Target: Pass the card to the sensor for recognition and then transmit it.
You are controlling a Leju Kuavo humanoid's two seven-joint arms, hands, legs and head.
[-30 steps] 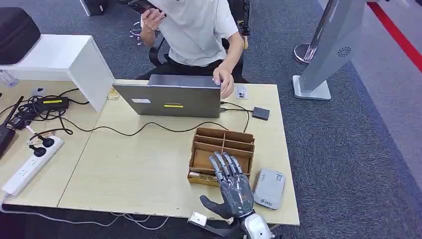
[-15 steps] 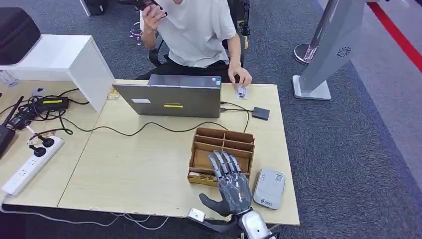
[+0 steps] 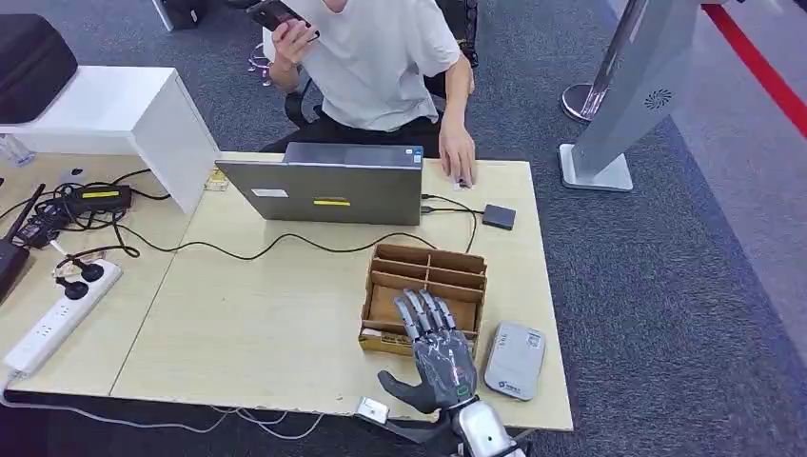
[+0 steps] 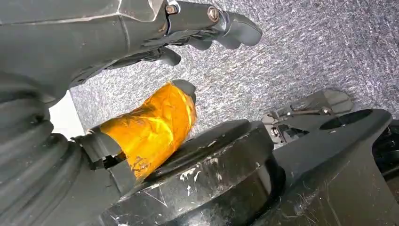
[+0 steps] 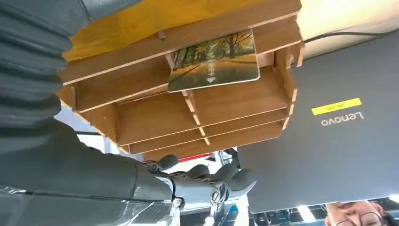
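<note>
The card (image 5: 214, 61) shows a picture of a tree-lined road in autumn colours and leans tilted in the nearest compartment of the wooden box (image 3: 424, 293), by a divider. The sensor (image 3: 515, 359), a flat grey rounded device, lies on the table just beside the box.

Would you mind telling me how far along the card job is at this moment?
Nothing looks done yet: the card lies in the wooden organizer, untouched. In hand: the right hand hovers over the organizer's near edge with fingers apart, holding nothing. Left to do: grasp the card, present it to the grey sensor beside the organizer, then pass it on. The left hand hangs by the floor.
</note>
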